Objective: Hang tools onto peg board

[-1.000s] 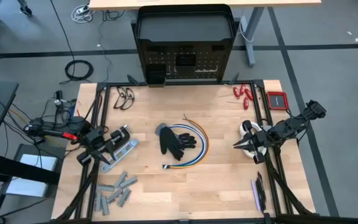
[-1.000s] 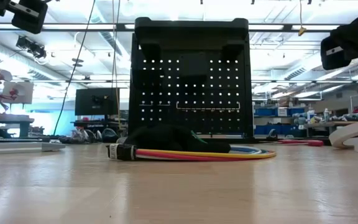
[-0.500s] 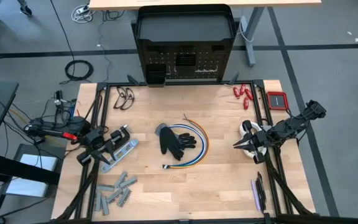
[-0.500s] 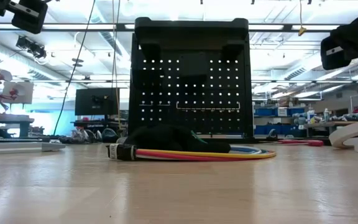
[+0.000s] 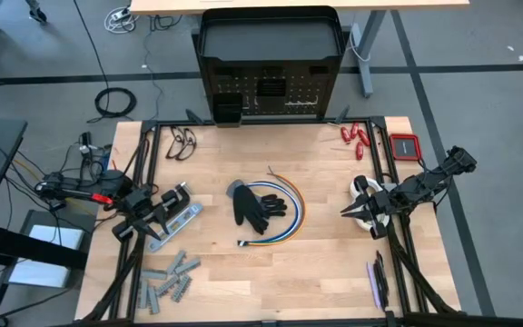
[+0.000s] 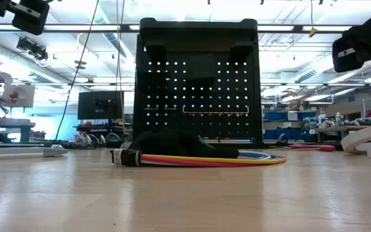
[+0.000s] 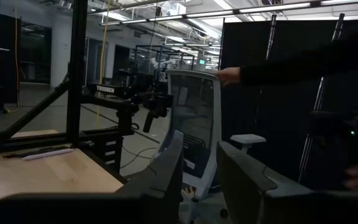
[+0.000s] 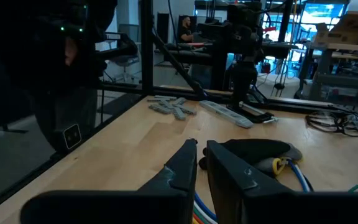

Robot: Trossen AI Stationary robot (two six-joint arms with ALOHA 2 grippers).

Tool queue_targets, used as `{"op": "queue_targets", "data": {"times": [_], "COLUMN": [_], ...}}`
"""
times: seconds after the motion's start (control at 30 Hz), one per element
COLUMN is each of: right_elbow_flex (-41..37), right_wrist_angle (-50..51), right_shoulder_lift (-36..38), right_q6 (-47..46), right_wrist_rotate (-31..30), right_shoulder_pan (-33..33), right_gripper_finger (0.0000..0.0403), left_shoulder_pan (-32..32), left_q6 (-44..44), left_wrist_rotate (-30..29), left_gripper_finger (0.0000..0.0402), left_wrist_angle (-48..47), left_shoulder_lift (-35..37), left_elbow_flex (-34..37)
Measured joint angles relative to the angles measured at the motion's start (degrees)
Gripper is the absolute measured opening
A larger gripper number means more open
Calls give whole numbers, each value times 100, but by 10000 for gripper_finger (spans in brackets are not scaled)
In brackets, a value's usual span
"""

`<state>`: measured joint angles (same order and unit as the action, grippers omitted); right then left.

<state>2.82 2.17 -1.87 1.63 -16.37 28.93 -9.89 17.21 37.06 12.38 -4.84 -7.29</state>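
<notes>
Peg board (image 6: 198, 80) upright, coiled cables (image 6: 205, 158) before it
</notes>
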Motion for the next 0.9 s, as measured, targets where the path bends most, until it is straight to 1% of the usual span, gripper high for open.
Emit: {"op": "queue_targets", "data": {"times": [0.07, 0.17, 0.27, 0.3, 0.47, 0.57, 0.67, 0.8, 0.9], "right_elbow_flex": [-1, -1, -1, 0, -1, -1, 1, -1, -1], "right_wrist_angle": [0, 0, 0, 0, 0, 0, 0, 0, 0], "right_shoulder_lift": [0, 0, 0, 0, 1, 2, 0, 0, 2], "right_q6": [0, 0, 1, 1, 1, 0, 1, 0, 0], "right_wrist_rotate": [1, 1, 1, 1, 0, -1, 1, -1, 1], "right_shoulder_pan": [0, 0, -1, -1, -1, -2, 0, 0, 0], "right_gripper_finger": [48, 48, 48, 48, 48, 48, 48, 48, 48], "left_shoulder_pan": [-2, -2, -2, -2, 3, 3, 3, 0, -2], "left_q6": [-90, -428, -495, -505, -480, -479, -479, -476, -476], "left_wrist_rotate": [-62, -636, -1203, -1448, -3081, -3734, -4046, -4082, -4443], "left_gripper_finger": [106, 106, 106, 106, 106, 106, 106, 106, 106], "left_wrist_angle": [39, 208, 337, 375, 229, 243, 305, 362, 303], "left_shoulder_lift": [-1, -2, -4, -3, -7, -4, -4, -4, -4], "left_elbow_flex": [0, 0, 0, 0, 0, 0, 0, 0, 0]}}
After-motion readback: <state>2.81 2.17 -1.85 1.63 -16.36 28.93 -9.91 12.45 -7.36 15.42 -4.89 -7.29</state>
